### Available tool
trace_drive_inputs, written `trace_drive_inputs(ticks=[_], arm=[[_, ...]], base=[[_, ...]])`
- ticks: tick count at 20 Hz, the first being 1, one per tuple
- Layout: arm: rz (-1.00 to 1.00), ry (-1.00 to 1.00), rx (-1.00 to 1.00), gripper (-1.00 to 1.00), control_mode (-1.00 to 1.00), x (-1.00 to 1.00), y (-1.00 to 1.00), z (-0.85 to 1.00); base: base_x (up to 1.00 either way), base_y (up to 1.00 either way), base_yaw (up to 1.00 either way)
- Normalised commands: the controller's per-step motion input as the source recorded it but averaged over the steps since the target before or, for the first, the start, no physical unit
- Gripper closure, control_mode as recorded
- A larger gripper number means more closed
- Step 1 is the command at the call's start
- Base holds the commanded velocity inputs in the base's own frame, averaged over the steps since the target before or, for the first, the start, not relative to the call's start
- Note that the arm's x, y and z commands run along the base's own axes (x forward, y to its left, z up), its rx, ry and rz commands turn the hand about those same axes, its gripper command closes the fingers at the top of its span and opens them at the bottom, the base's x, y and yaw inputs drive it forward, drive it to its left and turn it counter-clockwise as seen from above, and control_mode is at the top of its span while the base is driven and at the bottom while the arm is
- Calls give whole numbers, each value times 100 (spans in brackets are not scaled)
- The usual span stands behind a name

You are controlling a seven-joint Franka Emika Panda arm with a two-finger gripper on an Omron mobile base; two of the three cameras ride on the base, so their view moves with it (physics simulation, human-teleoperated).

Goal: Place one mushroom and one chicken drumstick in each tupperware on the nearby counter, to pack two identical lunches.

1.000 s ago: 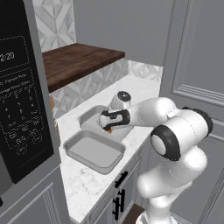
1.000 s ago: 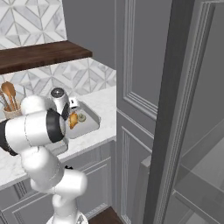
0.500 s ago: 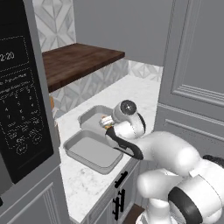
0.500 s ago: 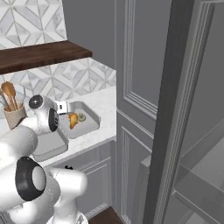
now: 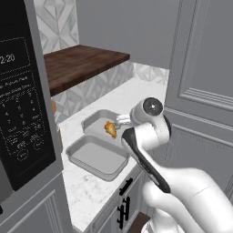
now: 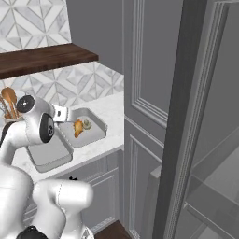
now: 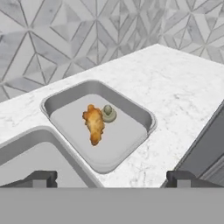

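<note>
beside far tray [image 7: 146, 117], tool [image 7: 111, 178] pulled back, wide.

The near tray [image 7: 26, 153] lies bare, open from above, beside the far tray [image 7: 144, 114], where a drumstick [image 7: 94, 124] and mushroom [image 7: 108, 113] touch mid-floor. White surface [image 7: 175, 83] beyond is free. A wooden shelf [image 5: 77, 63] overhangs the back and the tall cabinet [image 5: 200, 91] walls the right.

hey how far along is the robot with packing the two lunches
About halfway. One tray already holds a drumstick and a mushroom, lying side by side. The other tray beside it on the counter looks empty, so it needs its own pair. Nothing is in hand: the gripper is open, fingers apart.
</note>
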Motion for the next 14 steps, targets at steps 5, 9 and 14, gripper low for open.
trace_drive_inputs(ticks=[5,9,14], arm=[[-1,-11,3,-100,-100,-84,-38,19],[0,-23,2,-100,-100,-83,-24,34],[0,-16,0,-100,-100,-61,0,44]], base=[[0,0,0],[0,0,0],[0,0,0]])
